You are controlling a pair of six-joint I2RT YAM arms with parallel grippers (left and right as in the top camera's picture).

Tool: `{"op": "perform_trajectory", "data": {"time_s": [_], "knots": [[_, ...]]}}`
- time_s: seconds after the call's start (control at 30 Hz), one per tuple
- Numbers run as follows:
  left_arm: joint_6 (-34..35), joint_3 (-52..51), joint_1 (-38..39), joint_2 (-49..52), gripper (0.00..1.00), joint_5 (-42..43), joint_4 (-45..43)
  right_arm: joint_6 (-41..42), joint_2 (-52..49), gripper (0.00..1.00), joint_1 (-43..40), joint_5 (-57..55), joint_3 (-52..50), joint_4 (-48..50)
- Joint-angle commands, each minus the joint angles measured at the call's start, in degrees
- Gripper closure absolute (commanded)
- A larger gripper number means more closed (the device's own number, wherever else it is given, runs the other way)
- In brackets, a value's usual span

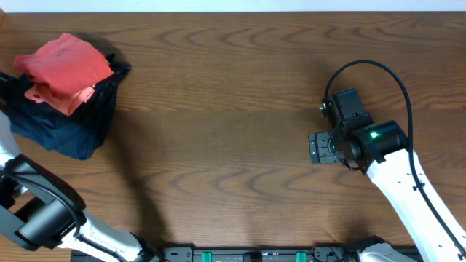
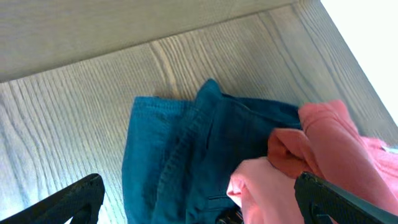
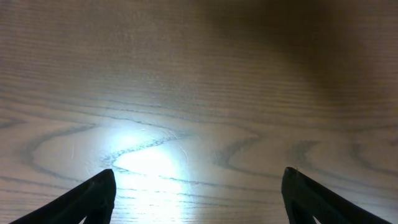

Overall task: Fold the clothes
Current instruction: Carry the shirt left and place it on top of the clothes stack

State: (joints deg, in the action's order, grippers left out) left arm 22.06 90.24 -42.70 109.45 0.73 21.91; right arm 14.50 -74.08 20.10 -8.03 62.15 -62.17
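Note:
No red T-shirt with white lettering, a logo or a neck label shows in any view. At the table's far left lies a salmon-pink garment (image 1: 67,69) on a navy garment (image 1: 76,124). In the left wrist view the pink cloth (image 2: 336,149) lies over the navy cloth (image 2: 180,143). My left gripper (image 2: 198,186) is open well above this pile, one finger over the pink cloth, holding nothing. My right gripper (image 1: 320,148) is open and empty above bare wood at mid-right, and it also shows in the right wrist view (image 3: 199,177).
The wooden table (image 1: 218,109) has its far edge along the top of the overhead view. The left arm (image 1: 36,211) comes in from the lower left. The right arm (image 1: 408,182) and its black cable (image 1: 397,80) occupy the right side.

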Motion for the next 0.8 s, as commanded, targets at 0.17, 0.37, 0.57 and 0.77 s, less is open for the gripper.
{"op": "perform_trajectory", "data": {"time_s": [0.17, 0.37, 0.57, 0.77], "knots": [[-4.0, -0.3, 3.0, -3.2, 0.02, 15.8, -6.0, 0.2, 0.6, 0.01, -0.5, -0.4, 0.9, 3.9], [-11.0, -0.3, 9.3, -8.8, 0.02, 15.8, -8.1, 0.2, 0.6, 0.01, -0.5, 1.5, 0.9, 7.7], [-5.4, -0.3, 15.5, -8.9, 0.02, 24.7, -5.6, 0.2, 0.0, 0.01, -0.5, 1.4, 0.9, 8.2], [-0.8, -1.0, 16.5, -4.9, 0.02, 23.8, 0.1, 0.2, -0.8, 0.01, -0.5, 2.2, 0.8, 7.3]]}}
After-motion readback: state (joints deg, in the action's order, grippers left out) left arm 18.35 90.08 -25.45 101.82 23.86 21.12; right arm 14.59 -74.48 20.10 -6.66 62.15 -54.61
